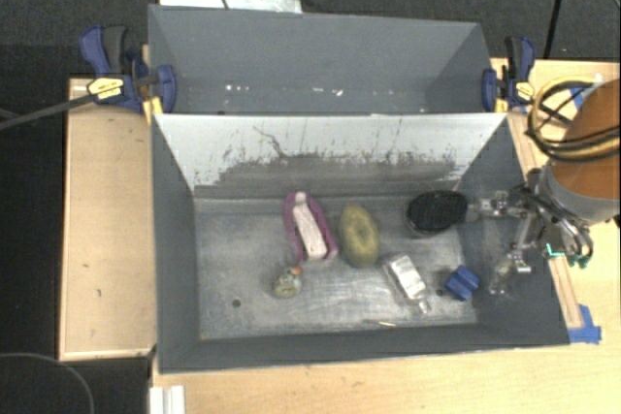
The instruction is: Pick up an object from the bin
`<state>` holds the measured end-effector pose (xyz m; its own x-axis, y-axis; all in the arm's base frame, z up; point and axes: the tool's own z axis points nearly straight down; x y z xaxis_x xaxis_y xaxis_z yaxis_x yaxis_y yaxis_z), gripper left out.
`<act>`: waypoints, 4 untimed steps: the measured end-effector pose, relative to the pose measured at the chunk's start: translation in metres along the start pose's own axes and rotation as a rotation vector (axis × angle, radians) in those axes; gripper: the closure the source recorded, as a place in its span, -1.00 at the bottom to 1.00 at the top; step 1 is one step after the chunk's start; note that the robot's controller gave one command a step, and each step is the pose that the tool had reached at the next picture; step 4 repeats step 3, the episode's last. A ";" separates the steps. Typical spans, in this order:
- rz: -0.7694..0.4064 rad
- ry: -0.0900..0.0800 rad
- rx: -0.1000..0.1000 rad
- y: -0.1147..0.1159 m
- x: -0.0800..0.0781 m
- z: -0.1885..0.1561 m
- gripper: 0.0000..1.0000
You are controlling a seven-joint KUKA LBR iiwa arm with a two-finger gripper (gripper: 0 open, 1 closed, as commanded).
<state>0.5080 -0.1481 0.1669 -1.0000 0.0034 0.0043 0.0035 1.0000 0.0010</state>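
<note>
Closest to the front wall of the bin [177, 238] lie a silver packet [408, 278] and a small blue block [462, 283]. The block sits just beside my end effector [505, 247] at the right side. Whether my end effector is open or closed, I cannot tell.

Sm. blue block [462, 283], lying flat, front-rt of bin [243, 305] floor.
</note>
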 end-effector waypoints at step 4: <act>-0.295 -0.015 0.006 0.003 -0.003 -0.072 1.00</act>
